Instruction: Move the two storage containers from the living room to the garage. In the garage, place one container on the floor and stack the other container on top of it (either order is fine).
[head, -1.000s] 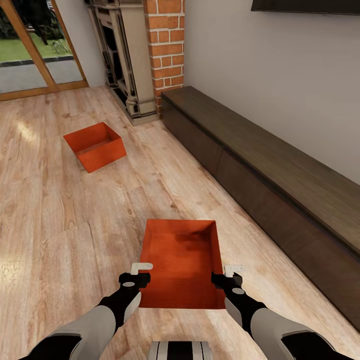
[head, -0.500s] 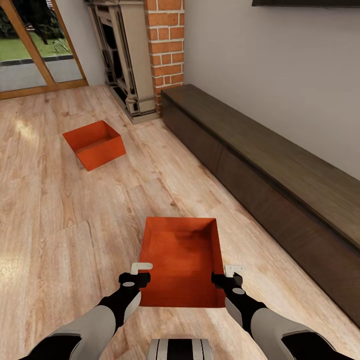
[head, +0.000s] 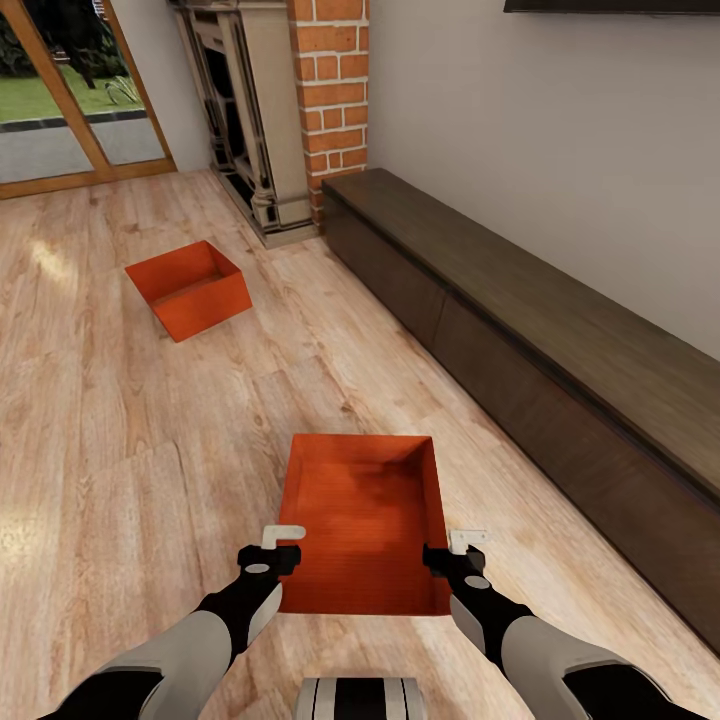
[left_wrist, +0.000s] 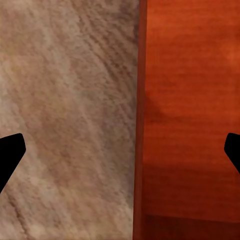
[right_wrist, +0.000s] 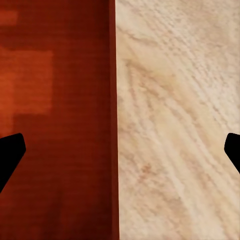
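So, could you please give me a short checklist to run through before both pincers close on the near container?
1. Left pincer open, straddling the near container's left wall: ok.
2. Right pincer open, straddling the right wall: ok.
3. Fingers low enough on the walls: cannot tell.
4. Near container upright and holding nothing: ok.
5. Bench apart from the right arm: ok.
6. Far container still on the wood floor: ok.
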